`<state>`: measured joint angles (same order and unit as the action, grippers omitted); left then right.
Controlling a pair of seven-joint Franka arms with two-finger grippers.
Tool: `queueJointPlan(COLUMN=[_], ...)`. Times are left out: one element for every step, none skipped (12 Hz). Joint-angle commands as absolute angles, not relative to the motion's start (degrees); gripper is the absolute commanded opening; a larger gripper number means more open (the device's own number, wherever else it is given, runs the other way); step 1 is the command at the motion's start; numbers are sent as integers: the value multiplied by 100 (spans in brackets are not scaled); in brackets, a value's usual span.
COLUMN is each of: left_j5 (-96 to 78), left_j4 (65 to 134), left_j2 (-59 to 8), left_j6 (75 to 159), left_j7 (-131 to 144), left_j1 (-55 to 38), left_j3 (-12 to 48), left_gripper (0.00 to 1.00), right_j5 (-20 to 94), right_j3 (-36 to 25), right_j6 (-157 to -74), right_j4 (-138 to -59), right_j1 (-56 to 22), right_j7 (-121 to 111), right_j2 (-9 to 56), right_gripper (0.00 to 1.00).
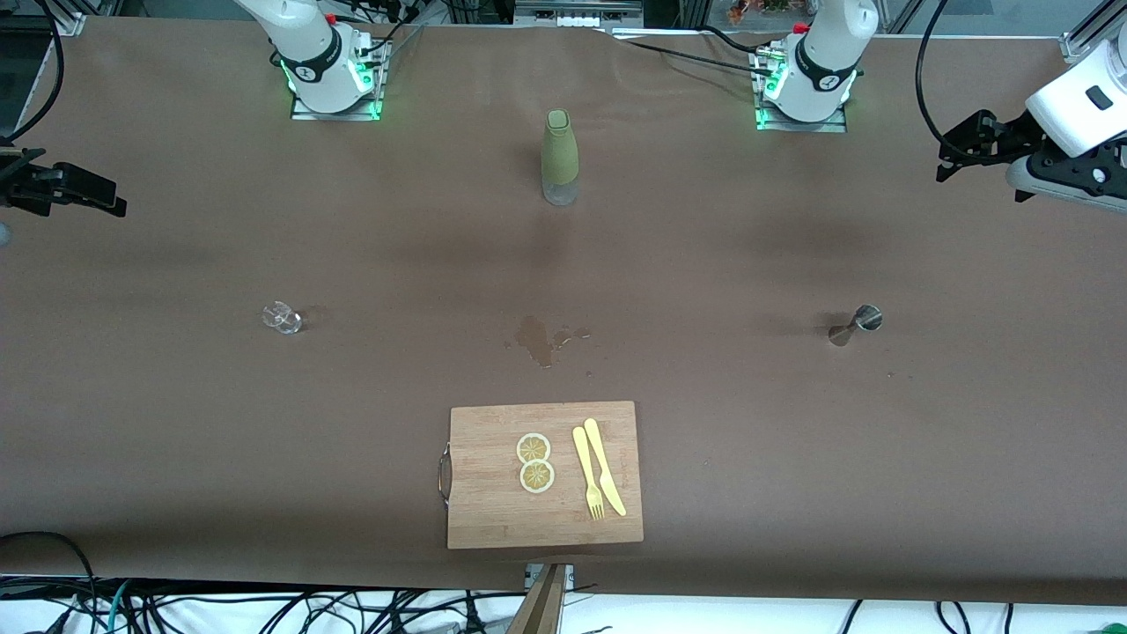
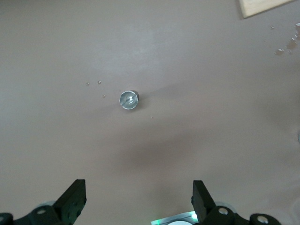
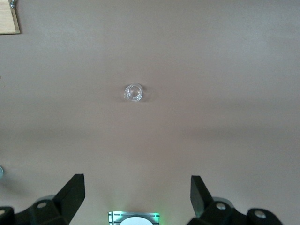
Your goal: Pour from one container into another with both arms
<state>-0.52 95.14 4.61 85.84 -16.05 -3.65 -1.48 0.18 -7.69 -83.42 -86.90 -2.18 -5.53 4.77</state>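
olive-green bottle (image 1: 559, 150), steel jigger (image 1: 854, 327), brown table (image 1: 792, 458)

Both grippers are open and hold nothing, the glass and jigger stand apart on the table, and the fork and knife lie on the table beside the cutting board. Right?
Not quite. The fork and knife lie on the cutting board, beside the lemon slices, as the front view shows. The rest holds: left gripper and right gripper open and empty, glass and jigger apart.
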Motion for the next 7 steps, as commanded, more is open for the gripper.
queueJointPlan(left_j5=[-403,-422,-439,-518,-562,-623,-737], left_j4=[9430,9448,9466,9475,9527,9623,9711], left_j2=[387,395,387,378,369,369,369], left_j6=[8701,8727,8736,8771,8850,8929,8964], left_j7=[-2678,-2794,-2952,-3232,-3495,-3733,-3979], left_j1=[-80,-36,-9,78,210,246,385], left_j3=[-202,-202,-202,-202,-202,-202,-202], left_gripper=[100,100,100,100,100,100,100], right_j5=[105,105,105,105,105,105,105], right_j3=[-756,-756,-756,-756,-756,-756,-756], right_j6=[-8244,-8244,-8244,-8235,-8235,-8235,-8244], right_j4=[-8587,-8587,-8587,-8587,-8587,-8587,-8587], right_j1=[-176,-176,-176,-176,-176,-176,-176], right_j7=[-598,-598,-598,-598,-598,-598,-598], right_j2=[510,510,510,510,510,510,510], right_gripper=[100,100,100,100,100,100,100])
